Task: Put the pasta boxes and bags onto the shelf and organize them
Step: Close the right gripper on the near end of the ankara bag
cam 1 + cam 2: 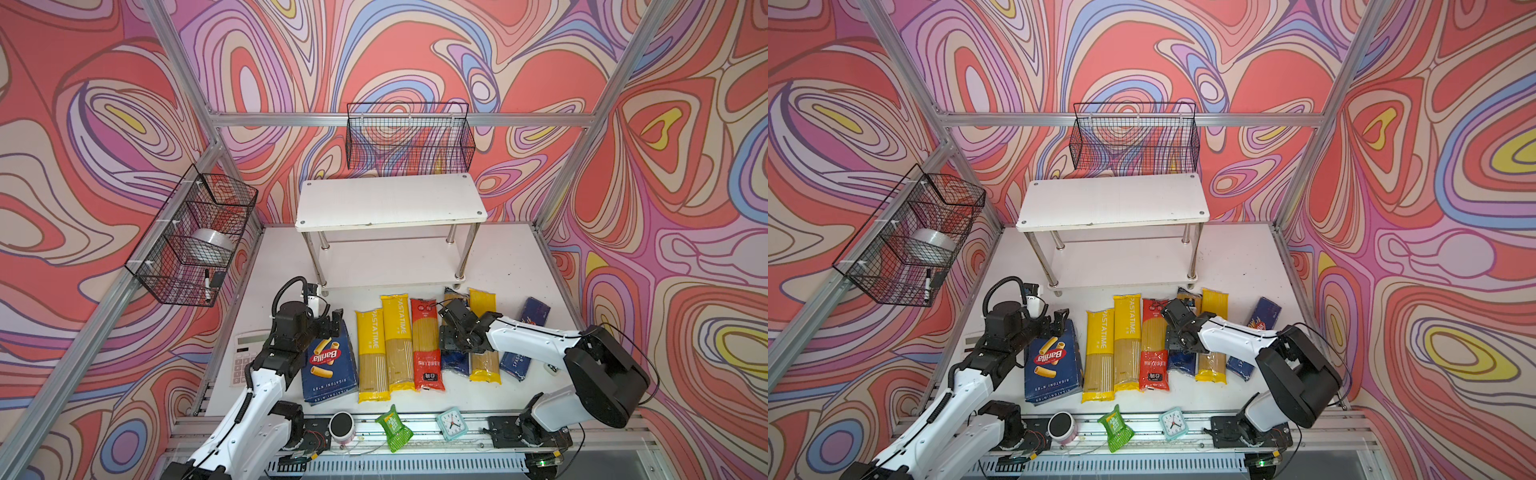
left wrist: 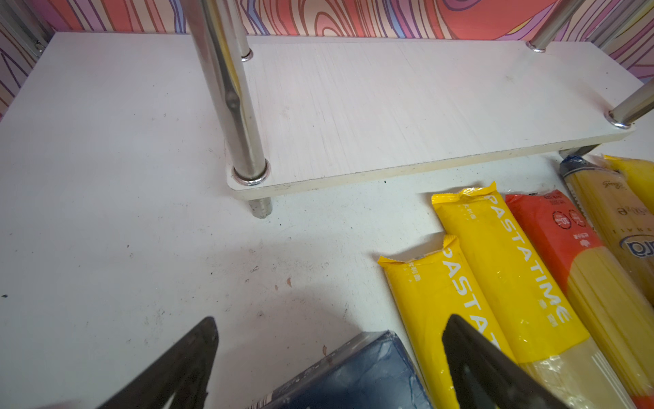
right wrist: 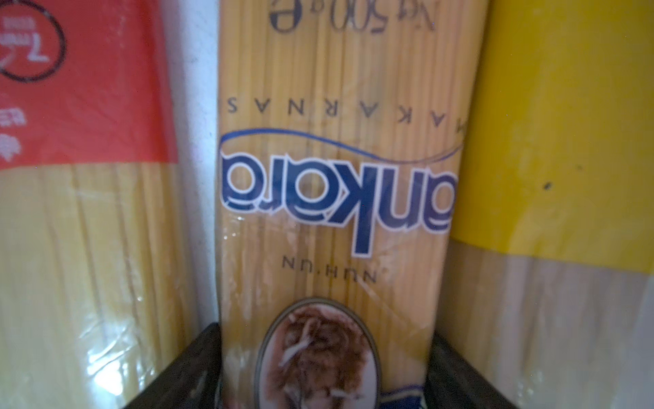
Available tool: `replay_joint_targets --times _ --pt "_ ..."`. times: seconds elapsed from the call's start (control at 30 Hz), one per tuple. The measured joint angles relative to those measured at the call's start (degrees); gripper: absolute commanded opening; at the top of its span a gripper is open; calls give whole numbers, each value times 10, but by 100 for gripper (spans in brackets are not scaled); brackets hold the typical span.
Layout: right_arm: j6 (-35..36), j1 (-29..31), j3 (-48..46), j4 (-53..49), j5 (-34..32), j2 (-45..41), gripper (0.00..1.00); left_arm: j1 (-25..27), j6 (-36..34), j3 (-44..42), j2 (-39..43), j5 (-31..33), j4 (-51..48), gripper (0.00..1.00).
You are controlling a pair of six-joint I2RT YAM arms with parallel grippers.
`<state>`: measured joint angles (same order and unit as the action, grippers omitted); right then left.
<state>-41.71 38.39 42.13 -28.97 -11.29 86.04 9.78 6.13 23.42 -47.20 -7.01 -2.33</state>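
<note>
1. Overall, the white tabletop (image 1: pixel 511 257) carries every task item in both top views.
2. Shelf (image 1: pixel 390 203) (image 1: pixel 1113 199): white, two tiers, chrome legs. It stands at the middle of the tabletop's back edge.
3. Rigatoni box (image 1: pixel 328 370) (image 2: pixel 354 375): dark blue Barilla carton. It lies flat at the left end of a row in front of the shelf.
4. Two "PASTATIME" yellow bags (image 1: pixel 372 357) (image 1: pixel 397 340) lie lengthwise and touching, just right of the rigatoni box.
5. Red bag (image 1: pixel 426 345) lies against the second yellow bag's right side.
6. Ankara bag (image 3: pixel 336 177) (image 1: pixel 455 363): gold and dark blue. It lies between the red bag and a third yellow bag (image 1: pixel 484 368).
7. Spaghetti box (image 1: pixel 536 311): narrow, dark blue. It closes the row near the tabletop's right edge and is partly hidden under the right arm.
8. Left gripper (image 1: pixel 332 328) (image 2: pixel 331 318): jaws parted, grasping nothing, poised over the rigatoni box's far end.
9. Right gripper (image 1: pixel 451 328) (image 3: pixel 323 329): jaws spread wide, with one finger beside each long edge of the Ankara bag. The bag lies flat on the tabletop, and whether the fingers press it cannot be told.
</note>
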Motion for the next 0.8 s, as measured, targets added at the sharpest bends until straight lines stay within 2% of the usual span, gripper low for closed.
replay_joint_targets --times 0.2,0.37,0.8 --pt "-16 3 -12 25 -19 -2 87 0 -1 0 0 0 0 100" --pt "-20 3 -14 38 -29 1 82 0 -1 0 0 0 0 100" --pt "-17 3 -14 37 -40 3 56 0 -1 0 0 0 0 100"
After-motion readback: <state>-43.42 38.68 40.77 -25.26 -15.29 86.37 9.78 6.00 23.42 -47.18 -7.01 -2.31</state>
